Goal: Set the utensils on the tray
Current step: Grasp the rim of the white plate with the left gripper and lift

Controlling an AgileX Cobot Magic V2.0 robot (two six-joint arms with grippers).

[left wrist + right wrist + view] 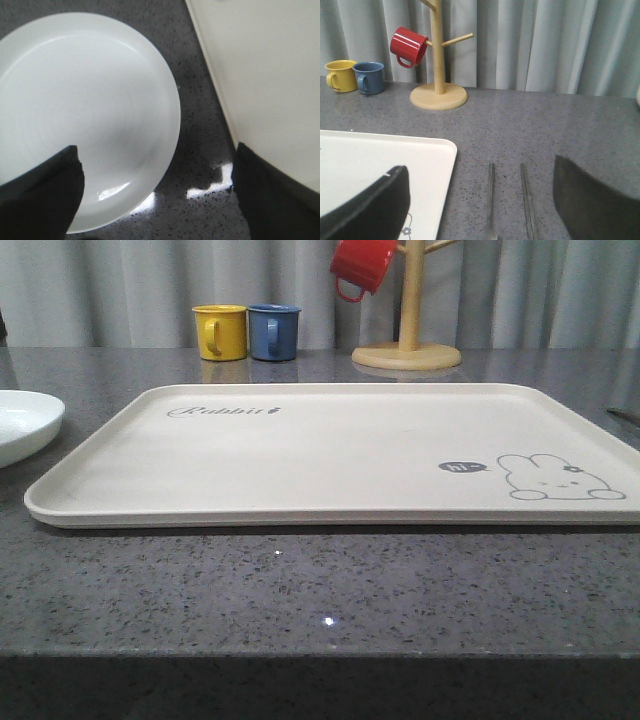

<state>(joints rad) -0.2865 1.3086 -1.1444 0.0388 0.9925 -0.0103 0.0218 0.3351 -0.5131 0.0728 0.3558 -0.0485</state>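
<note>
Grey curtains hang behind our speckled grey stone counter (300, 590), where the cream rabbit tray (330, 455) lies flat with nothing on it. Off its left edge sits the white plate (25, 423), on the counter and apart from the tray. Our left gripper (157, 195) hovers over the plate's near rim, fingers spread wide. Our right gripper (480, 200) is likewise spread, above two steel utensil handles (490, 192) lying side by side on the counter just right of the tray. Behind stand a yellow mug (220, 331) and a blue mug (273, 331), and a red mug (362, 265) hangs on the wooden mug tree (408, 340).
</note>
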